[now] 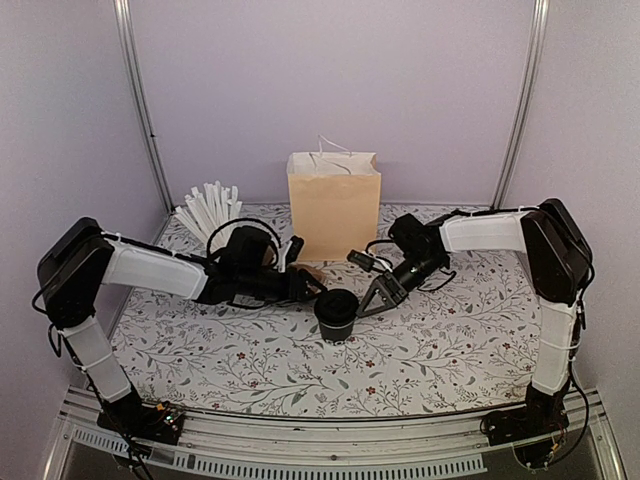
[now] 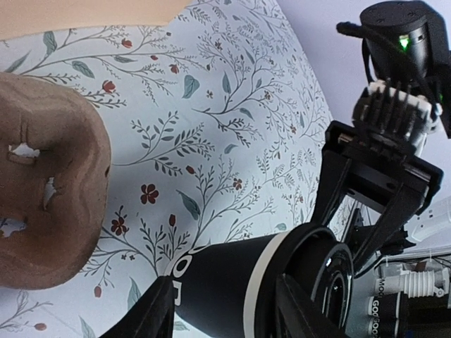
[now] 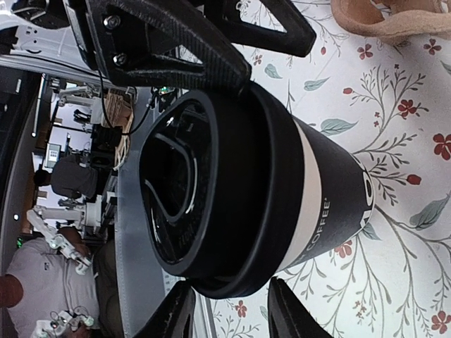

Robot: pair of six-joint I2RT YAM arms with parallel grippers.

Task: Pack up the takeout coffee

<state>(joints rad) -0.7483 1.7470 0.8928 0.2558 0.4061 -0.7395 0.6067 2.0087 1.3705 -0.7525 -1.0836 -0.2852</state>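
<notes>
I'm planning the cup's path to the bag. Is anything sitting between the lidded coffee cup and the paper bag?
Yes: the brown pulp carrier lies between the coffee cup and the paper bag, beside the left end effector.

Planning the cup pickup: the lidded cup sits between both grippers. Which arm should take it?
Left, probably. The left gripper, part open, is beside the cup body, and the pulp carrier lies beside it. The right gripper, also part open, faces the lid, a poorer hold.
</notes>
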